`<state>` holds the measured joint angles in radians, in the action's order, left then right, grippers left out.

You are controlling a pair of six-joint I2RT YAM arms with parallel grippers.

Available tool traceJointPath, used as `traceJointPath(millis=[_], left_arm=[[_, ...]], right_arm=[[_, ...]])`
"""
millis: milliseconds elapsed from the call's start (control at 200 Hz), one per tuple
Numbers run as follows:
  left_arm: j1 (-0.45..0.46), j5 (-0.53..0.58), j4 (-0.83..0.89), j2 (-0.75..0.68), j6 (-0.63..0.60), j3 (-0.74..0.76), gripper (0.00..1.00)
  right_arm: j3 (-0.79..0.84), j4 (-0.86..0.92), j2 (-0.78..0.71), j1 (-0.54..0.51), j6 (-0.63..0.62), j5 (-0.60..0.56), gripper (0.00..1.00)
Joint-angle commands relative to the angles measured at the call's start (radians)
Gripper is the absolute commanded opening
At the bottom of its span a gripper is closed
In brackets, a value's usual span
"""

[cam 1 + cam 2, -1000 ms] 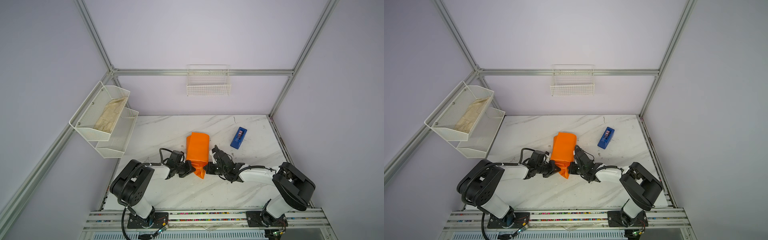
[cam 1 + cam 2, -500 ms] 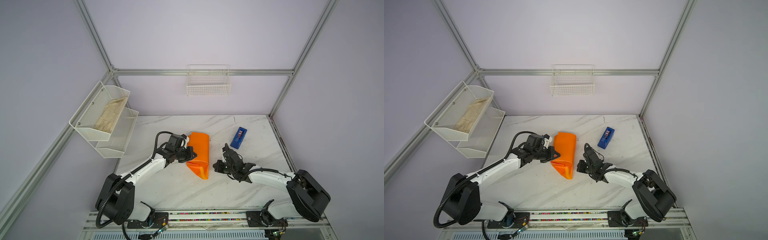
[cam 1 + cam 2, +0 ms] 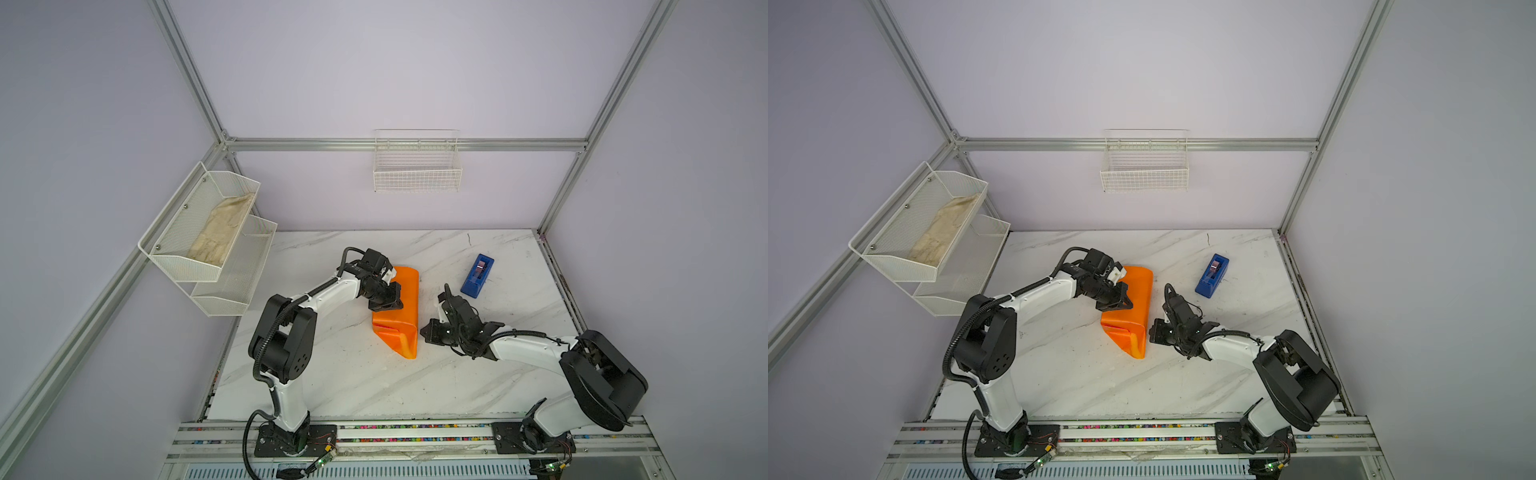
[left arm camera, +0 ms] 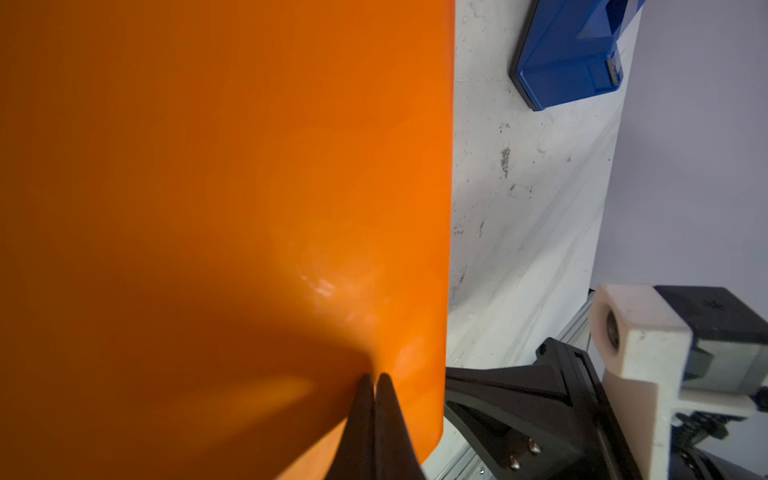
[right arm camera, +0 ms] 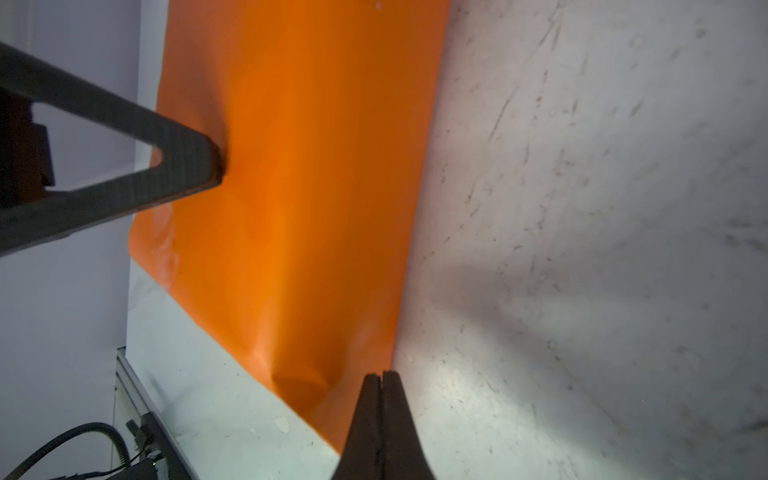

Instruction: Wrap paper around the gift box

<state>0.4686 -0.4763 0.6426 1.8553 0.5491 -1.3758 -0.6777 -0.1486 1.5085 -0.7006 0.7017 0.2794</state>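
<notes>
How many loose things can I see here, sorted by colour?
Orange: 1, paper
Blue: 1, tape dispenser
Beige: 1, cloth in the rack
Total: 3

Paper (image 3: 409, 291) lay centred on the table (image 3: 332, 374), tape dispenser (image 3: 477, 276) behind it to the right, left gripper (image 3: 392, 306) against its top, right gripper (image 3: 426, 332) just beside its near right corner
</notes>
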Motion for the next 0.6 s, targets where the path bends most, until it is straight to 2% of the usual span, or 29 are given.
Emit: traceJointPath(millis=[0,320,595], left_arm=[[-0.004,0.060,0.098,0.032,-0.048,-0.041,0.00],[-0.005,0.069,0.094,0.071,-0.044,-0.001,0.00],[-0.005,0.056,0.081,0.085,-0.038,0.013,0.00]], right_arm=[[-0.017,-0.053,0.019,0.004,0.011,0.055,0.00],[-0.020,-0.142,0.037,0.004,0.045,0.127,0.00],[-0.064,-0.193,0.129,-0.013,0.047,0.189,0.00]])
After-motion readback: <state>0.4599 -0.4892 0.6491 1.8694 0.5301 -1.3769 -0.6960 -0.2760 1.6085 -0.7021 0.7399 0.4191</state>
